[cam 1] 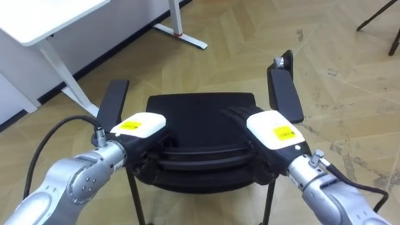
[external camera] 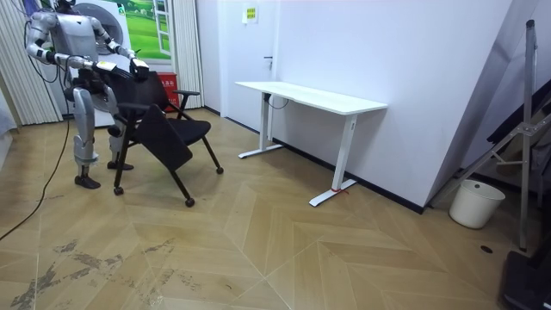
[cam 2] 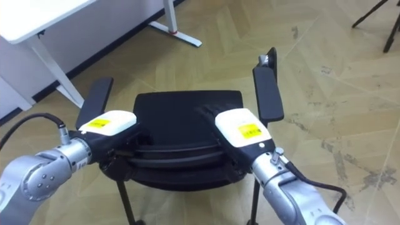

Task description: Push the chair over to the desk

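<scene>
While left hand (cam 1: 137,125) touches chair (cam 1: 200,109), right hand (cam 1: 275,130) does.

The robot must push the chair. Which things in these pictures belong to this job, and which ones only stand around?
For the job:
chair
left hand, at the chair's back
right hand, at the chair's back

Only standing around:
desk, by the wall
bin, on the floor beyond the desk

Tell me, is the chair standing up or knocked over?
Standing up: the chair rests on its legs on the floor, seat facing up.
</scene>
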